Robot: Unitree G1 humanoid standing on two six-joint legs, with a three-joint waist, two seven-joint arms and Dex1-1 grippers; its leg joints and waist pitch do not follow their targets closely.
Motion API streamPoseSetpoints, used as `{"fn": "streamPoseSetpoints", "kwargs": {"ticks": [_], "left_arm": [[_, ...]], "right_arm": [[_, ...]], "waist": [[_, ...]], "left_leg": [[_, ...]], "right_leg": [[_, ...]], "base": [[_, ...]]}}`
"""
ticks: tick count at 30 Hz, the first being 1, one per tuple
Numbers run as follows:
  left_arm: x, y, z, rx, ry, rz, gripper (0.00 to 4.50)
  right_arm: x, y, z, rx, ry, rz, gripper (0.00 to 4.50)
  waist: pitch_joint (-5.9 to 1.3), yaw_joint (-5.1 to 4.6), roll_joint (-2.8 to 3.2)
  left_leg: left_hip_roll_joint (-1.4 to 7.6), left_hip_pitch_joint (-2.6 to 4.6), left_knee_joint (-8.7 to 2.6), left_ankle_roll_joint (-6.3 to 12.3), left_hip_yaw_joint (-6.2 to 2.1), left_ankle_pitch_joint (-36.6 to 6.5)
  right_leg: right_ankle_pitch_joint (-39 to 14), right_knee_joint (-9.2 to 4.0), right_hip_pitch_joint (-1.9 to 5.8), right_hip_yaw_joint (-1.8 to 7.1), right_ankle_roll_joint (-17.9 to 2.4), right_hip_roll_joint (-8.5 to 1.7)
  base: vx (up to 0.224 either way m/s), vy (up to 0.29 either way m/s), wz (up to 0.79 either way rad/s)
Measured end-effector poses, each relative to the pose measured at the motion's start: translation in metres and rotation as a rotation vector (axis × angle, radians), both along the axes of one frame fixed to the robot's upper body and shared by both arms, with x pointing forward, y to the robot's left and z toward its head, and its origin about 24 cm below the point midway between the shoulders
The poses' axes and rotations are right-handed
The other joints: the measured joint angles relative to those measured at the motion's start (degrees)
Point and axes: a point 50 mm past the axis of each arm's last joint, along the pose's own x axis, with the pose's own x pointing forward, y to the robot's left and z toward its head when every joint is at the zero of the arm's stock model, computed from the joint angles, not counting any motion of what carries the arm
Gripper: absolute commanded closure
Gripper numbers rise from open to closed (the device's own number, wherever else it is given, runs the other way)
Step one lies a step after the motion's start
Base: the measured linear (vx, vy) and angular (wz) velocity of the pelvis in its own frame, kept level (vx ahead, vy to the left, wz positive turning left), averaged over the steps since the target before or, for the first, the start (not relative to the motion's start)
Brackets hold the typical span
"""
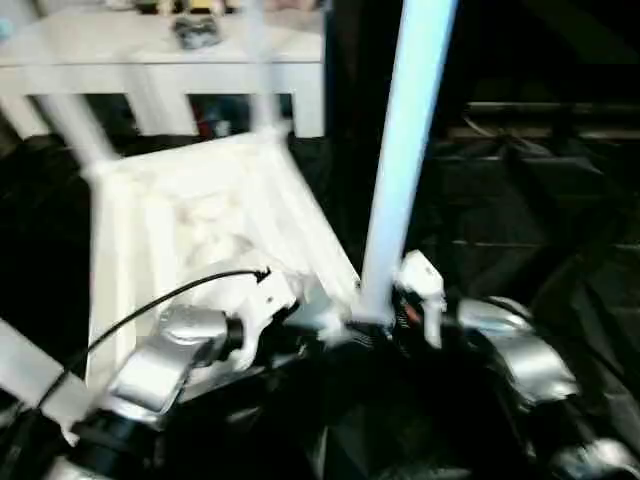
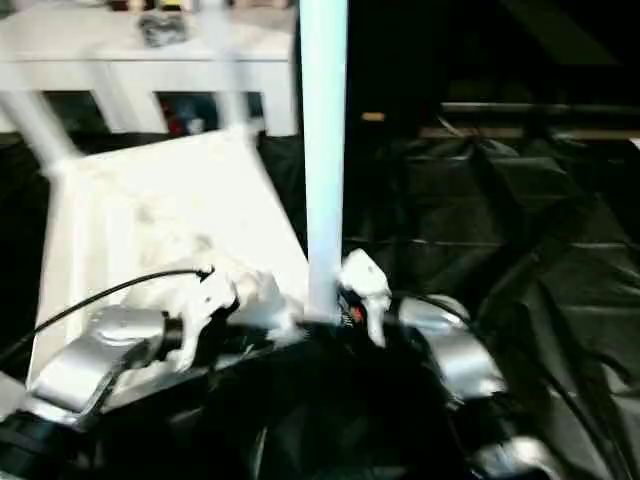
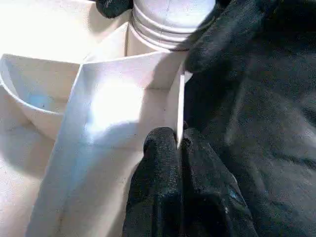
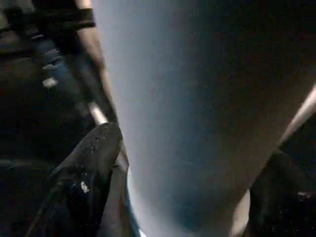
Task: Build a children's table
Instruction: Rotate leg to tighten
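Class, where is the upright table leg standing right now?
The upright leg stands centre-right in the head view, at the near right corner of the upturned tabletop.

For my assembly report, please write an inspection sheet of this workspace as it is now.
Surface: black sheeting, creased.
Job's things: white tabletop lying underside up; one leg upright at its near corner, two more legs at the far corners, blurred.
Clutter: nothing seen.
Grippers: left pincer shut, pinching a rib of the tabletop's edge; right pincer with a finger on each side of the upright leg, grip unclear.
Cables: black cable looping to the left wrist.
Surroundings: white table behind, small things on it.
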Motion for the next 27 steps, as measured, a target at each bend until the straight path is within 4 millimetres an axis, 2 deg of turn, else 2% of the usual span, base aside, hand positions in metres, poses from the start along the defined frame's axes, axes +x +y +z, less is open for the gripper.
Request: {"fn": "streamPoseSetpoints", "kwargs": {"ticks": [2,3,11,17,20,25,27], "left_arm": [[-0.001,0.002,0.0,-0.003,0.012,-0.019,4.5],[-0.002,0.002,0.0,-0.004,0.017,-0.03,4.5],[-0.004,0.009,-0.001,-0.004,0.028,-0.081,4.5],[-0.004,0.009,-0.001,-0.003,0.027,-0.078,4.5],[-0.001,0.01,-0.002,0.007,-0.001,-0.019,4.5],[0.013,0.0,-0.004,0.028,-0.08,0.168,4.5],[0.015,-0.004,-0.006,0.034,-0.096,0.205,4.5]], "right_arm": [[-0.003,-0.001,0.0,0.002,0.017,0.028,0.9],[-0.005,-0.001,0.001,0.003,0.023,0.042,1.15],[-0.01,-0.001,0.001,0.019,0.068,0.078,1.71],[-0.01,0.0,0.0,0.023,0.068,0.071,1.84],[-0.004,0.005,-0.004,0.052,0.056,-0.032,1.84],[0.023,0.023,-0.01,0.05,0.02,-0.348,1.85],[0.027,0.028,-0.011,0.05,0.011,-0.425,1.85]], "waist": [[0.0,0.08,-0.01],[0.0,0.1,-0.01],[0.03,0.28,-0.05],[0.07,0.26,-0.14],[0.13,-0.23,-0.25],[0.12,-2.2,-0.22],[0.01,-2.39,-0.05]], "left_leg": [[0.01,0.0,0.02,0.0,0.01,0.0],[0.01,-0.03,0.02,0.0,0.02,0.0],[0.03,-0.04,0.04,0.0,0.03,0.01],[0.04,-0.03,0.04,0.0,0.03,0.01],[0.05,0.04,0.04,-0.02,0.03,0.01],[0.04,0.34,-0.01,-0.16,-0.01,0.07],[0.04,0.41,-0.09,-0.16,-0.01,0.07]], "right_leg": [[0.0,0.0,0.03,0.01,0.0,0.0],[0.0,0.0,0.03,0.02,0.0,0.0],[0.0,0.02,0.03,0.01,0.0,0.0],[0.0,0.05,0.03,0.01,0.0,0.0],[0.01,0.15,0.03,0.01,-0.01,0.0],[0.09,0.17,0.1,0.02,-0.02,0.0],[-0.01,0.14,0.09,0.03,0.17,0.0]], "base": [[0.0,0.0,0.0],[0.0,0.0,0.0],[0.0,0.0,0.0],[0.0,0.0,0.0],[0.0,0.0,0.0],[0.0,0.0,0.0],[0.0,0.0,0.0]]}}
